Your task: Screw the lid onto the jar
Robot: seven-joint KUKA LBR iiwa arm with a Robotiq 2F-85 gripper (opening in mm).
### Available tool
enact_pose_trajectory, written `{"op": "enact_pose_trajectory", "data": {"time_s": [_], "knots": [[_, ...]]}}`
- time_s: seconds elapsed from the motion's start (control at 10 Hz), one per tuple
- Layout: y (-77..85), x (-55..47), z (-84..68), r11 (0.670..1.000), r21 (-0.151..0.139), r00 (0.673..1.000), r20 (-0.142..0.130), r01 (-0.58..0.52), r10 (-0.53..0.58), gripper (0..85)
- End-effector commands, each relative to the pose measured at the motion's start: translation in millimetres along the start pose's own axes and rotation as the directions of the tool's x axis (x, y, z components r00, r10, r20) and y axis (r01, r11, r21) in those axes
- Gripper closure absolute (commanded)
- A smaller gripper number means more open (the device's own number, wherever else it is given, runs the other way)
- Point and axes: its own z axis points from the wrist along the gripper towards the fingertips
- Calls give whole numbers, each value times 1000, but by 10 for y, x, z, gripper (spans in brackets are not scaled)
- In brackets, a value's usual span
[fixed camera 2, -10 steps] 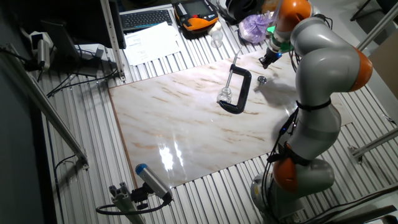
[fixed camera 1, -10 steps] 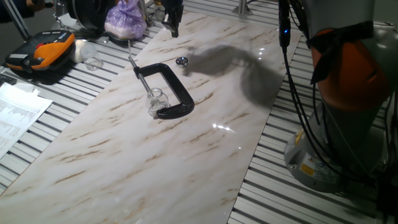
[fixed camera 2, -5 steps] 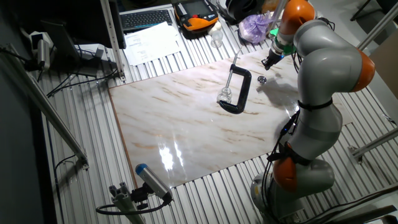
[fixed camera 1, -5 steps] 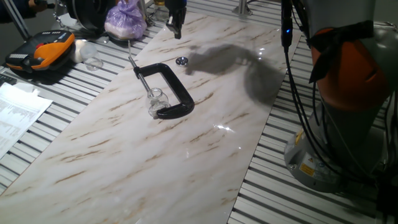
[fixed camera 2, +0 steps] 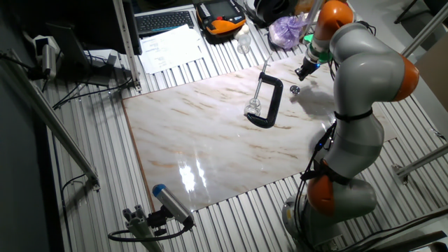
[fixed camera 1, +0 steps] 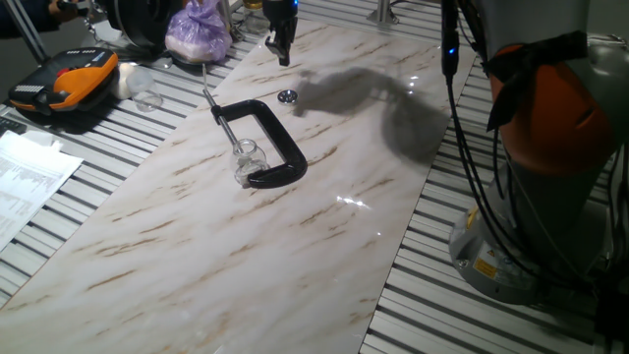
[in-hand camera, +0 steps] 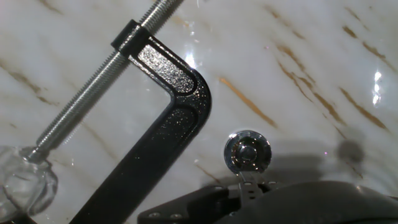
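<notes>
The lid [fixed camera 1: 287,96], a small shiny round cap, lies flat on the marble table just beyond the black C-clamp [fixed camera 1: 265,143]. The hand view shows the lid [in-hand camera: 248,152] right of the clamp's corner [in-hand camera: 168,118]. The jar [fixed camera 1: 246,155], small and of clear glass, stands inside the clamp at its screw end; its blurred edge [in-hand camera: 22,183] shows at the lower left of the hand view. My gripper [fixed camera 1: 284,54] hangs above the table, a little behind the lid and clear of it. In the other fixed view the gripper [fixed camera 2: 302,71] is just above the lid [fixed camera 2: 295,89]. The fingers are shut together.
A purple bag [fixed camera 1: 200,29], an orange and black case [fixed camera 1: 69,84] and another clear glass vessel [fixed camera 1: 147,98] sit off the slab's far left. Papers [fixed camera 1: 25,177] lie at the left. The robot's base [fixed camera 1: 511,246] stands at the right, off the marble.
My gripper has shifted a little to the right and toward the lid. The lid, jar and clamp have not moved.
</notes>
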Motion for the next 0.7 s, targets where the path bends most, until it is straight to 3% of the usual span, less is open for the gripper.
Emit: {"op": "enact_pose_trajectory", "data": {"time_s": [0.0, 0.6], "knots": [[-20, -5, 16, 1000, 0, 1000, -7, -5, 5, 850], [-30, 3, 184, 1000, 8, 1000, 14, -7, 6, 850]]}}
